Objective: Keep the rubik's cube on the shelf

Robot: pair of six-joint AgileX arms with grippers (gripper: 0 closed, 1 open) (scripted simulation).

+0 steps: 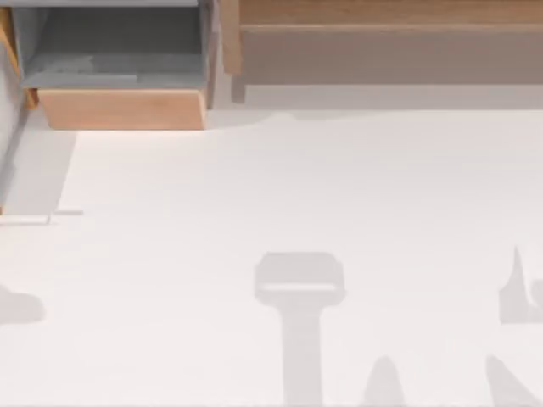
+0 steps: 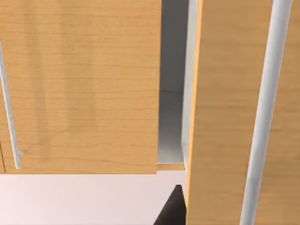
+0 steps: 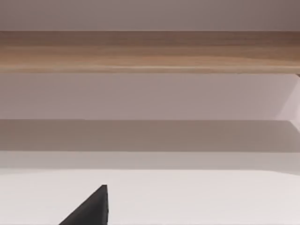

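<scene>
Overhead, one shelf [image 1: 390, 13] ran along the far edge of the table [image 1: 280, 195] on the right side, a long light-brown wooden ledge with a grey-brown front panel [image 1: 390, 55] below it. To its left stood one open grey-lined box compartment [image 1: 114, 55] with a light wood front [image 1: 123, 108]. On the white table surface lay several grey shadows, and I could not pick out the rubik's cube anywhere among the three views, neither on the ledge nor on the table.

From the left wrist, two light wood panels [image 2: 79, 84] stood close ahead with a narrow grey gap [image 2: 172, 93] between them, and two pale rod handles [image 2: 265, 112] ran down their faces. One dark fingertip [image 2: 173, 208] of the left gripper poked in at the frame's edge. From the right wrist, the wooden ledge [image 3: 150, 51] stretched straight across, and one dark fingertip [image 3: 91, 208] of the right gripper showed low in frame. How wide either gripper stood I could not tell.
</scene>
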